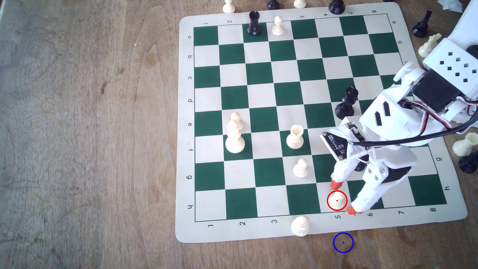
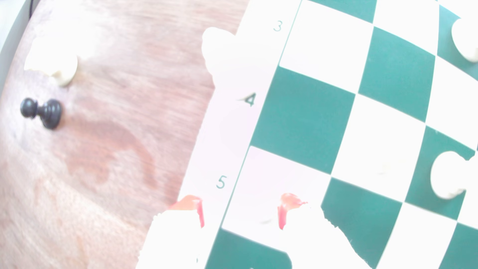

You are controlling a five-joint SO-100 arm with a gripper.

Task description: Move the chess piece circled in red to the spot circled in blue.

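Gripper (image 1: 344, 198) jaws apart, orange tips straddling white pawn (image 1: 337, 200), no contact yet. Advice: drop lower, centre pawn between tips, pinch below ball head. Blue ring (image 1: 343, 242) on bare wood just beyond tips, off board (image 1: 186, 129).

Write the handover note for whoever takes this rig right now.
Hand: open, orange fingertips on either side of the red-circled pawn, not closed on it.
Pawn: standing on its white square in row h, column 5, near the board edge.
Blue-circled spot: bare wood just off the board, nothing on it.
Done: approach.
Left: close, lift, carry past the edge, set down on the spot.
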